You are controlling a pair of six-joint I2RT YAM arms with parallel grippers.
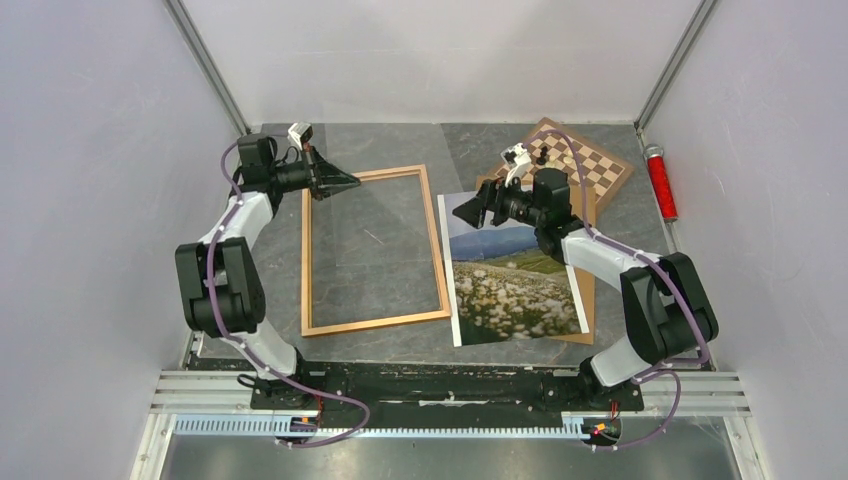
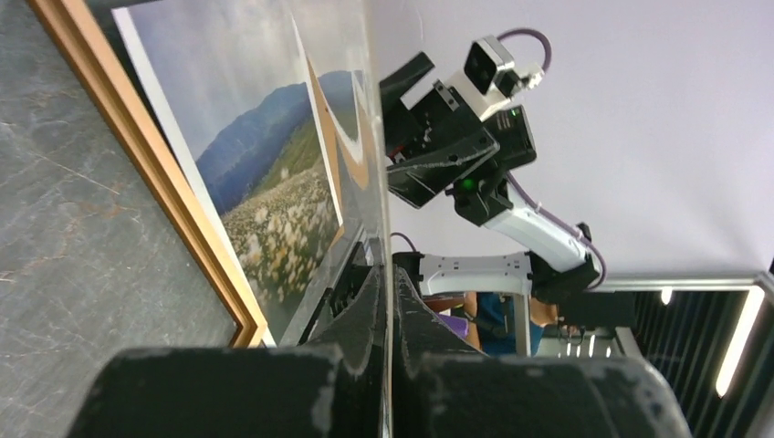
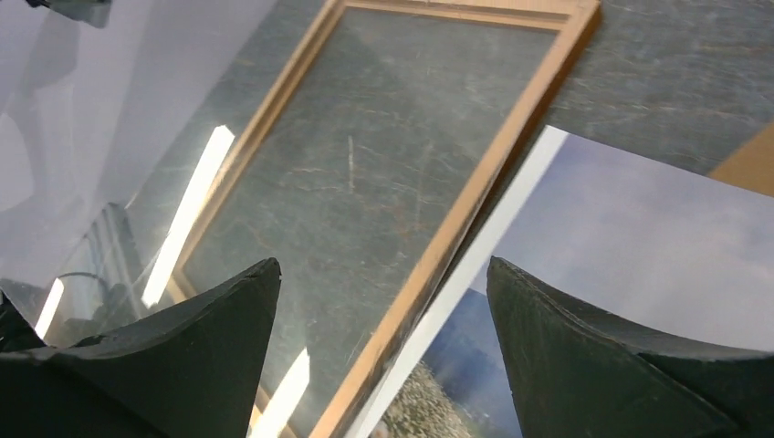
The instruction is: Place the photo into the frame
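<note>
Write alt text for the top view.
Wooden frame lies flat on the grey table, photo beside it. Left claw, shut, is above the frame's far side; right claw, open, hovers over the photo's far edge.

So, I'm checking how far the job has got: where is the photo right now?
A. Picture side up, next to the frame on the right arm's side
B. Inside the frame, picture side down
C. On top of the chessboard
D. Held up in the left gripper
A: the photo lies picture side up just outside the right rail of the frame, and the frame's opening holds no print.
</note>
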